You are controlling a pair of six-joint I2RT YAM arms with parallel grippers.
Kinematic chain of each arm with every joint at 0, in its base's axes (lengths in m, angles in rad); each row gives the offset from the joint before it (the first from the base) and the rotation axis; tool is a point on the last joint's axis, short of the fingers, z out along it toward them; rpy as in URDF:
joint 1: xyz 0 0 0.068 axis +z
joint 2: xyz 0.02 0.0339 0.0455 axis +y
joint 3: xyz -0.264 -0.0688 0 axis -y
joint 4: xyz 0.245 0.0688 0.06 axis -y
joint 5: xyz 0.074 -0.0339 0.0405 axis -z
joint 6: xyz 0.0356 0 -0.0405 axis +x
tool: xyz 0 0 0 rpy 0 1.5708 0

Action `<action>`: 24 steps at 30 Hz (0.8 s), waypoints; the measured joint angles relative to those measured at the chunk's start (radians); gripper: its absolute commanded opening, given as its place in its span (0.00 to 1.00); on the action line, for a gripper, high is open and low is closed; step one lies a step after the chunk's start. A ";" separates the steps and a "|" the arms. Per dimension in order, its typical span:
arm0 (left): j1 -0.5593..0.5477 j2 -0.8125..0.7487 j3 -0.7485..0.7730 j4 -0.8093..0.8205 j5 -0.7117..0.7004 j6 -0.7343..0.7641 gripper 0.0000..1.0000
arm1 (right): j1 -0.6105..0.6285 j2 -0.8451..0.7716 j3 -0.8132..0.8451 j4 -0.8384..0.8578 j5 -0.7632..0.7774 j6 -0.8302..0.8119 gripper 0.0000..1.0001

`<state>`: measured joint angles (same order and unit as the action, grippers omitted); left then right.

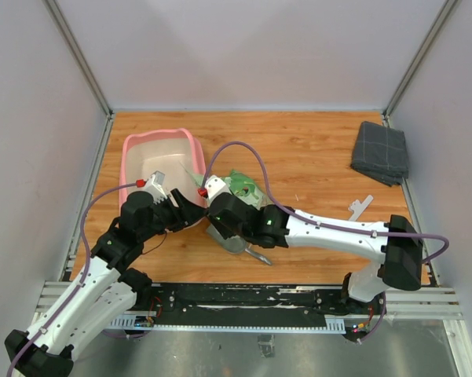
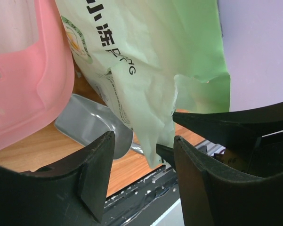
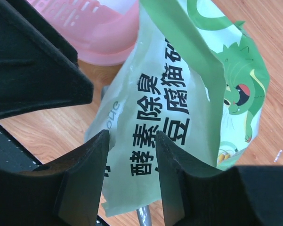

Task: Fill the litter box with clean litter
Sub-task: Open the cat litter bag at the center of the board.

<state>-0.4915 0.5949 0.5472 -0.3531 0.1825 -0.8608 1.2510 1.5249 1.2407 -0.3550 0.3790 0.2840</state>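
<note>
The bag (image 3: 179, 94) — soft, crinkly, likely to sag as its unseen litter shifts — sits just beside the near corner of the litter box (image 1: 159, 137), one corner loose inside the half-open left hand (image 2: 143, 141), the right hand (image 3: 131, 136) straddling an edge, grip unclear; better pinch gathered film.

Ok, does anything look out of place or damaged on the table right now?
The green bag has a ragged, torn-looking edge, and a small pale scrap lies loose on the table, off to the right.
</note>
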 measured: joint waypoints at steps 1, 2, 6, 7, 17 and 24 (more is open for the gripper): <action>0.000 0.000 0.000 0.000 0.000 0.000 0.58 | 0.003 0.002 0.000 -0.005 0.014 0.000 0.47; 0.000 0.000 0.000 0.000 0.000 0.000 0.58 | 0.007 0.006 0.003 -0.014 0.031 0.000 0.49; 0.000 0.000 0.000 0.000 0.000 0.000 0.58 | 0.045 0.032 0.029 -0.037 0.089 0.000 0.51; 0.000 0.000 0.000 0.000 0.000 0.000 0.58 | 0.053 0.038 0.032 -0.037 0.097 0.000 0.51; 0.000 0.000 0.000 -0.001 -0.007 0.003 0.58 | 0.093 0.114 0.097 -0.069 0.137 0.011 0.35; 0.000 0.000 0.000 0.000 -0.004 0.003 0.57 | 0.097 0.125 0.102 -0.093 0.225 0.027 0.16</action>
<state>-0.4915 0.5949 0.5472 -0.3534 0.1787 -0.8577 1.3479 1.6501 1.3430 -0.4477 0.6037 0.3115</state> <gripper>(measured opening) 0.578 0.236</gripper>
